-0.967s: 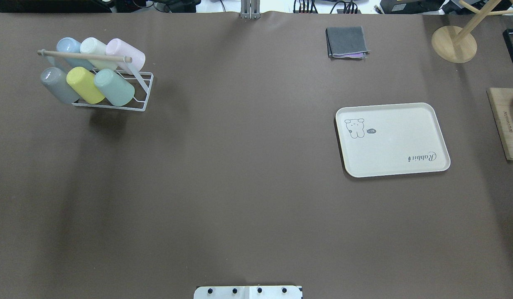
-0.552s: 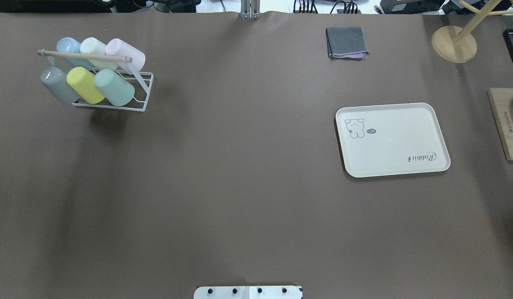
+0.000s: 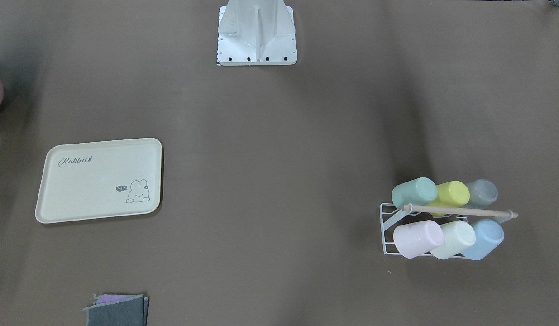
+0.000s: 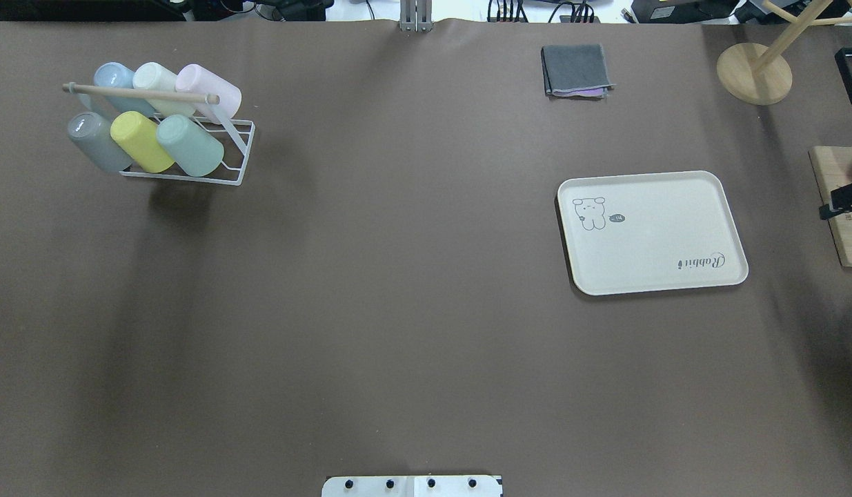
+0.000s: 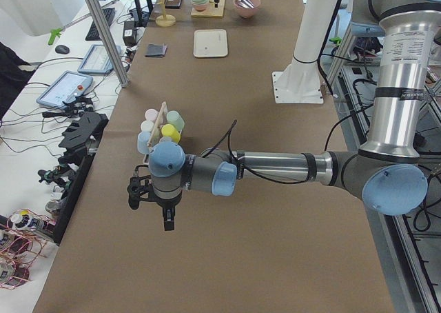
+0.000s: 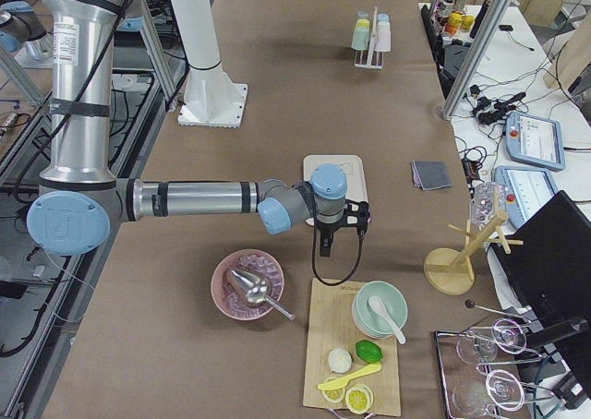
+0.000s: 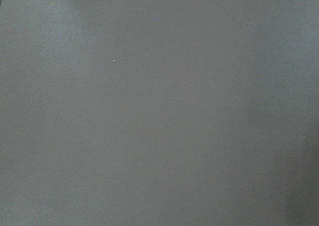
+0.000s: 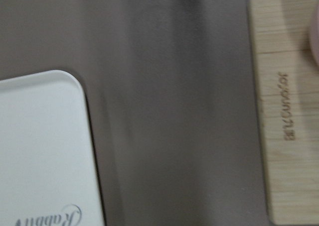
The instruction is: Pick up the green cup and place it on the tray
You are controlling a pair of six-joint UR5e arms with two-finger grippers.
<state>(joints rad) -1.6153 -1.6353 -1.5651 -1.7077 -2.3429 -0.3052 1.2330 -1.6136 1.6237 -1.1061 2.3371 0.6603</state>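
The green cup (image 4: 190,145) lies tilted on a white wire rack (image 4: 236,155) at the table's far left, at the right end of the near row, beside a yellow cup (image 4: 141,141). It also shows in the front view (image 3: 414,191). The tray (image 4: 660,231) lies flat and empty on the right; the right wrist view shows its corner (image 8: 40,151). My left gripper (image 5: 167,223) hangs over bare table short of the rack; I cannot tell if it is open. My right gripper (image 6: 324,246) hangs between the tray and a wooden board; only a black part shows overhead (image 4: 841,201).
The rack holds several other cups under a wooden bar (image 4: 139,93). A folded grey cloth (image 4: 576,70) and a wooden stand (image 4: 753,72) sit at the back right. The wooden board (image 4: 839,228) with a bowl and a pink bowl (image 6: 247,285) lie right of the tray.
A black part of my right gripper has come into the overhead view at the right edge, over the wooden board. Cups, rack and tray have not moved.
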